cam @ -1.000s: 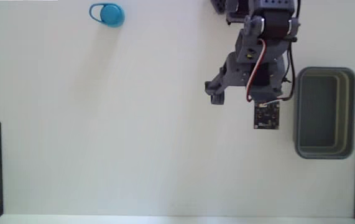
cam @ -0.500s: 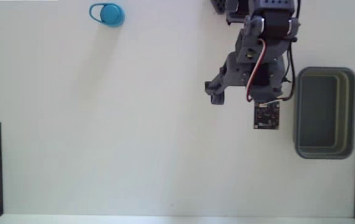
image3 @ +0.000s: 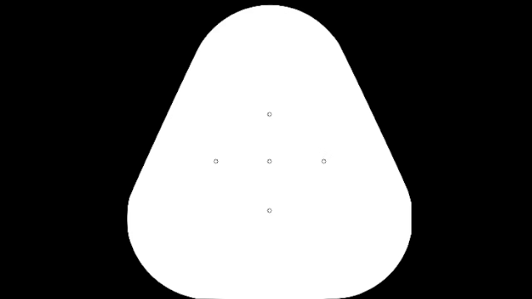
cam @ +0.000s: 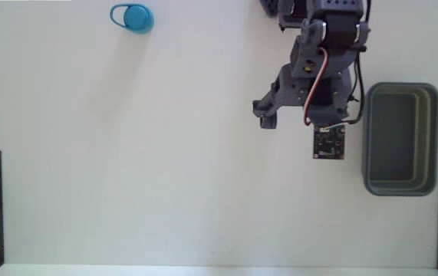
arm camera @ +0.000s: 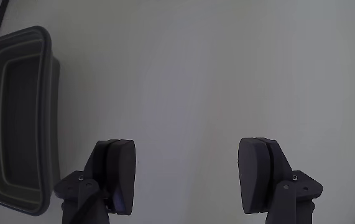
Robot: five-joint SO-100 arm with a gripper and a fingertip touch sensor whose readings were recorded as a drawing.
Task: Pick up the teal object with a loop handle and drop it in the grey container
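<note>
On the white table (cam: 165, 169), as the fixed view shows it, we find the teal object with a loop handle (cam: 133, 17) lying near the top edge, left of centre, its loop turned toward the left of the picture. It lies by itself, touching nothing. The grey container (cam: 400, 139) sits at the right side of that view, upright and with nothing visible inside; the wrist view shows the same tub at its left edge (arm camera: 15, 118), likewise bare within.

We note the arm (cam: 320, 69) folded near the top of the fixed view, just beside the container and well apart from the teal piece. The gripper (arm camera: 188, 176) is seen plainly in the wrist view: its two fingers stand wide apart with only bare table between them, and it has hold of nothing. The teal piece does not appear in the wrist view at all.

We judge the task to be at its opening step: the approach is not yet made, and pick-up and drop both remain to be done. The next move, in our assessment, calls for a long swing across the table toward the top left of the fixed view, then a descent with the fingers straddling the small round body or its rim. The piece being small and close to the table edge, we consider careful alignment necessary before closing.
</note>
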